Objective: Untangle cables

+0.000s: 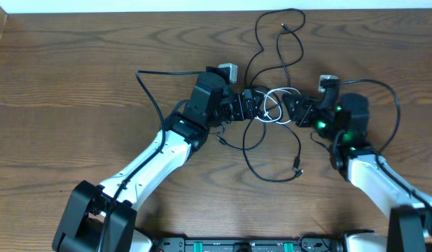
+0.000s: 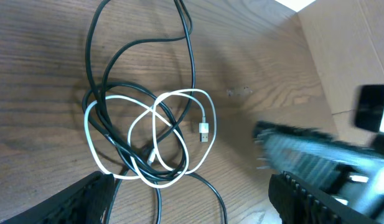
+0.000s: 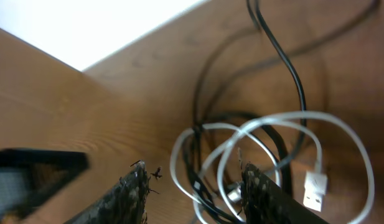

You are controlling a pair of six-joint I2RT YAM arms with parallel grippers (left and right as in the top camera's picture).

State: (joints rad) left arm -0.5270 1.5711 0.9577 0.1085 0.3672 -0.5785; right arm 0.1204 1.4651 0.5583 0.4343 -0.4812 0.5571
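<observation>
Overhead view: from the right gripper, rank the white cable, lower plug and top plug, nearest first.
1. White cable, just left of the right gripper.
2. Lower plug, nearer the robot's base.
3. Top plug, near the far edge.

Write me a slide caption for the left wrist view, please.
Looped white cable tangled with black cables on the wooden table.

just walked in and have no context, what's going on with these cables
Two robot arms are working on a knot of cables in the middle of the table. The white cable is looped through the black cables, and they are not yet separated. The left gripper is wide open over the knot. The right gripper is open too, with loops lying beyond its fingers. Neither seems to grip a cable.
</observation>
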